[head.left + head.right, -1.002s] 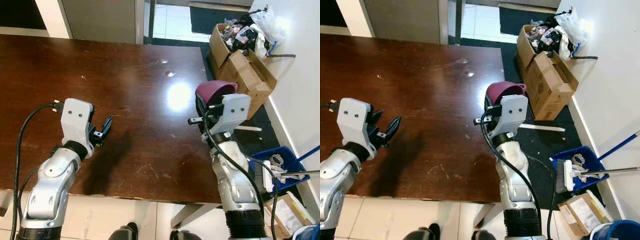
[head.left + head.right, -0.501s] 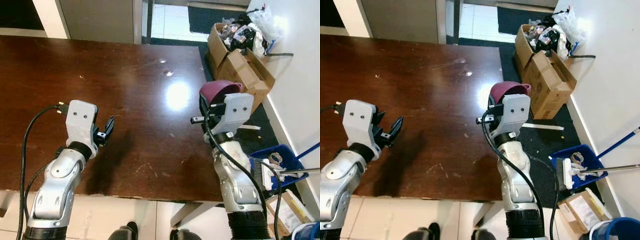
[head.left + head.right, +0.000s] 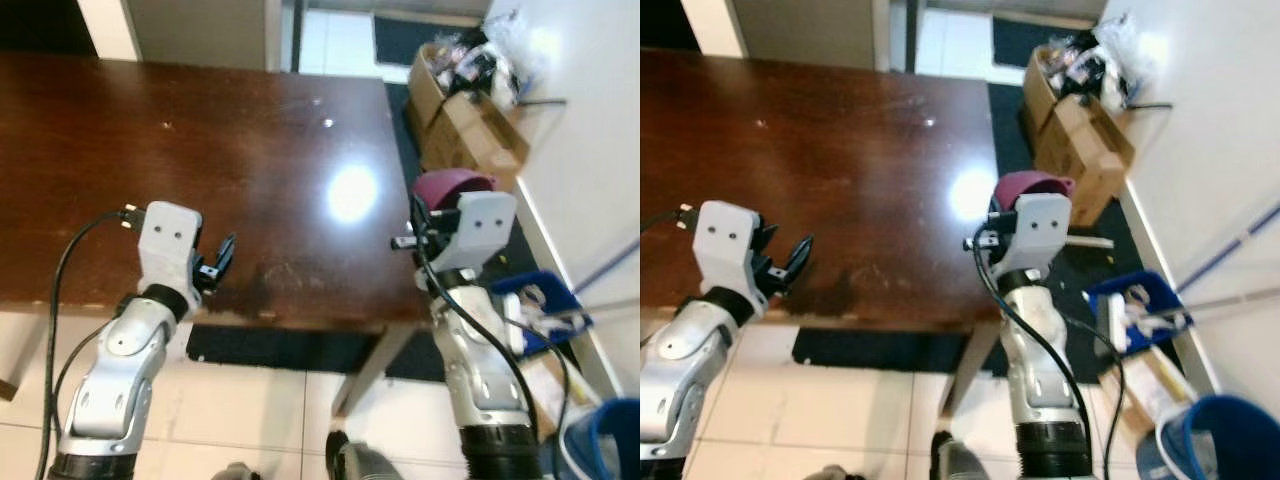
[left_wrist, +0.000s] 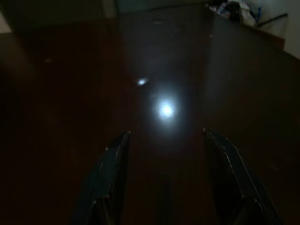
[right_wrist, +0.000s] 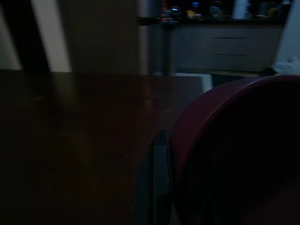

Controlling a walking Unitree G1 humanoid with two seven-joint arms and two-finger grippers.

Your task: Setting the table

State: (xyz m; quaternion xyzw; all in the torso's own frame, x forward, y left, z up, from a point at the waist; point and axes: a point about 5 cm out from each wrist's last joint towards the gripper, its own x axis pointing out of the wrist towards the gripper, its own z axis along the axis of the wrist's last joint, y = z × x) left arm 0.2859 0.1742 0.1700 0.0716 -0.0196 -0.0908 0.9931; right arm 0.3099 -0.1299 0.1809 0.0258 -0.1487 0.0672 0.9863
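A maroon bowl (image 3: 452, 186) is held up off the right end of the dark brown wooden table (image 3: 200, 150). My right gripper (image 3: 430, 208) is shut on its rim. In the right wrist view one black finger (image 5: 158, 183) presses on the outside of the bowl's wall (image 5: 234, 154). My left gripper (image 3: 218, 262) hovers over the table's near edge, open and holding nothing. The left wrist view shows its two fingers (image 4: 112, 178) spread apart above the shiny tabletop (image 4: 164, 70).
Cardboard boxes (image 3: 460, 95) stuffed with rubbish stand by the white wall at the right. A blue tray (image 3: 1130, 300) with a brush and a blue bucket (image 3: 1210, 440) sit on the floor there. A dark mat (image 3: 270, 345) lies under the table on pale tiles.
The whole view has pulled back: the table's near edge now sits higher in the picture, with floor tiles below it. Both grippers keep their pose, the bowl still held.
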